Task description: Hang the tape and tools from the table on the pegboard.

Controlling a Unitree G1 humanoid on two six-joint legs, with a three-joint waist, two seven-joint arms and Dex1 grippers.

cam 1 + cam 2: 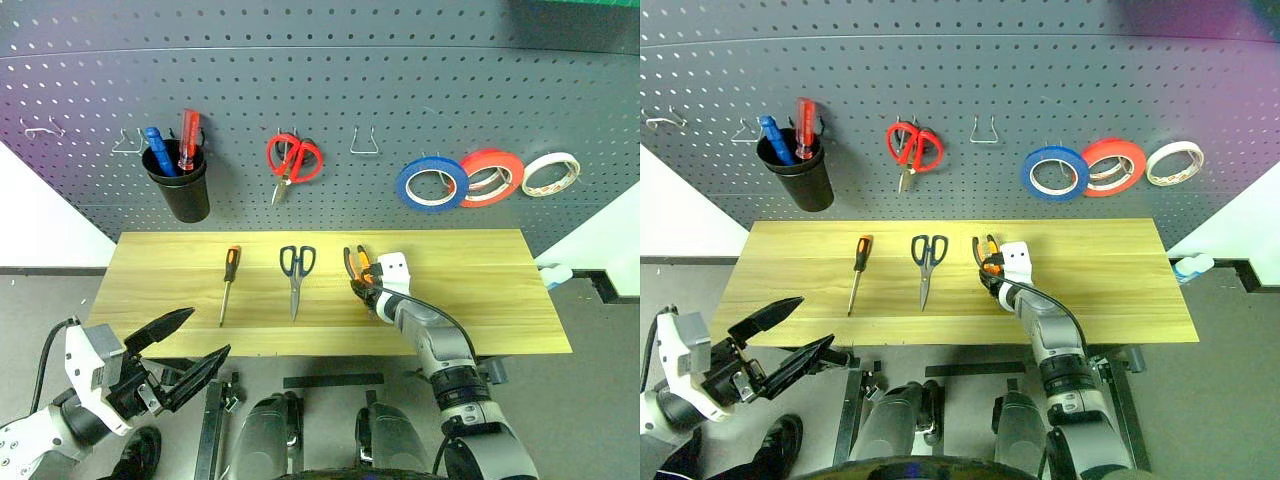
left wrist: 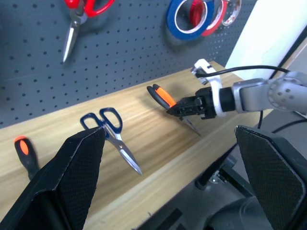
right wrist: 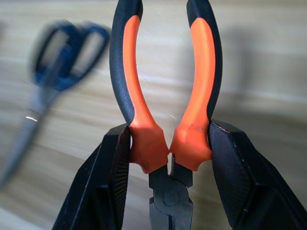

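My right gripper [image 3: 170,143] is shut on the small pliers [image 3: 165,96], its pads clamped on the base of the orange-and-black handles. It holds them low over the middle of the table [image 1: 490,300], handles toward the pegboard [image 1: 320,90]. The dark-handled scissors [image 1: 296,272] lie to their left, and the orange-and-black screwdriver [image 1: 229,283] further left. The blue tape [image 1: 431,183] hangs on the pegboard at the right. My left gripper [image 1: 208,332] is open and holds nothing, in front of the table's near left edge.
On the pegboard hang a black cup [image 1: 180,185] with a red and a blue screwdriver, red-handled scissors [image 1: 292,160], a red tape ring [image 1: 492,175] and a cream tape ring [image 1: 551,173]. Bare hooks sit at the centre [image 1: 364,142] and the far left [image 1: 42,128].
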